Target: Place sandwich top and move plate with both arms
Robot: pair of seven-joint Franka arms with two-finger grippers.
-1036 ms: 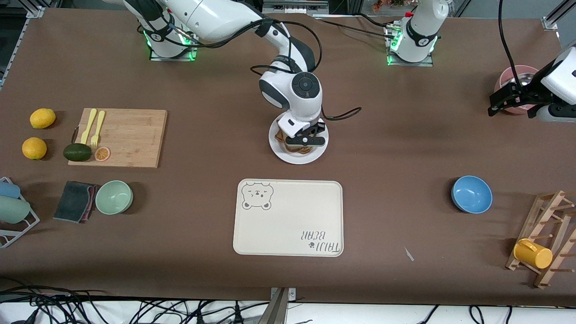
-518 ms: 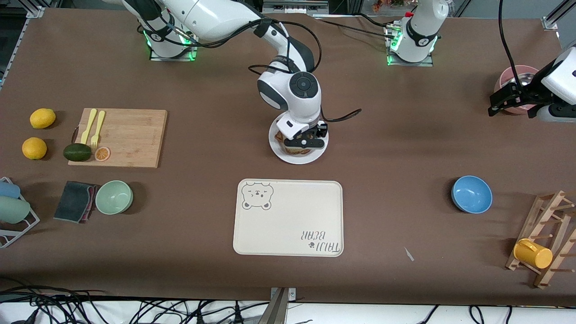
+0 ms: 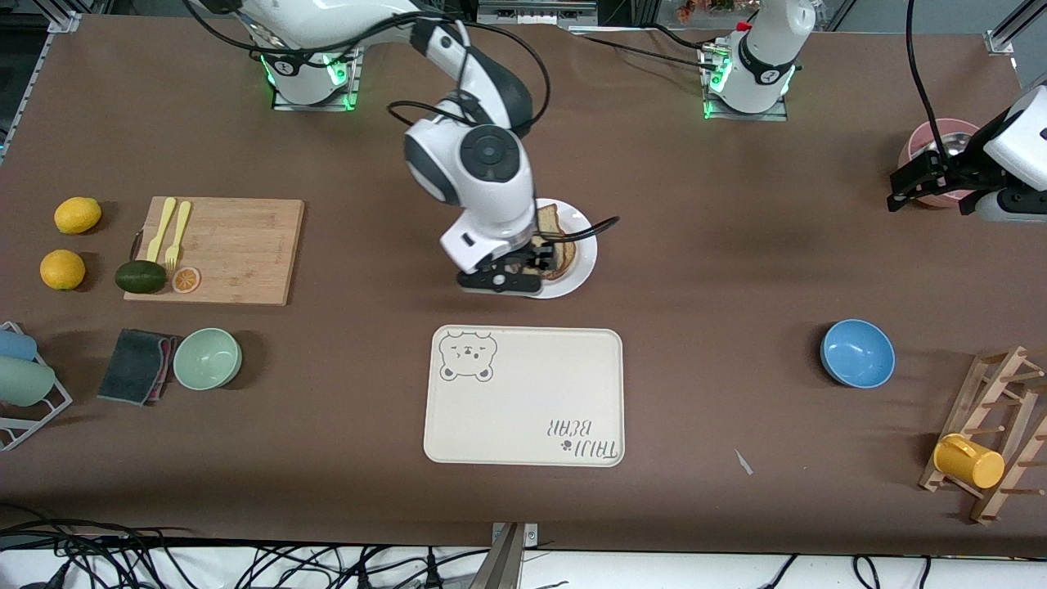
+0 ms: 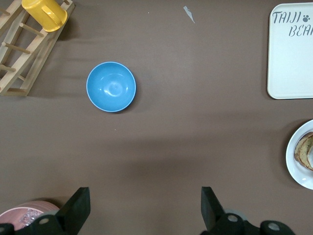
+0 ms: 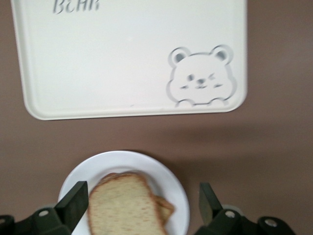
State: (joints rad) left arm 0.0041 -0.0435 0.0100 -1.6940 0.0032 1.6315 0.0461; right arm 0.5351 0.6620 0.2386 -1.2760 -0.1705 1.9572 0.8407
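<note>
Sitting on the plate is the bread, a pale slice on top of a darker stack. The right wrist view shows the bread lying flat on the white plate, with nothing gripping it.

The right gripper hangs well up over the edge of the plate that faces the right arm's end of the table. Its fingers are wide apart and empty, one on each side of the plate in its own camera.

The left gripper is up over the table at the left arm's end, just beside a pink bowl. This arm waits. Its fingers are wide apart too, and they hold nothing.

The plate sits near the middle of the table. A cream tray with a bear drawing lies nearer to the front camera than the plate, apart from it. A blue bowl sits toward the left arm's end, and near it a wooden rack holds a yellow cup.

Toward the right arm's end lies a wooden board with a yellow fork, an avocado and an orange slice. Two lemons sit beside the board. A green bowl and a dark cloth lie nearer to the front camera than the board.
</note>
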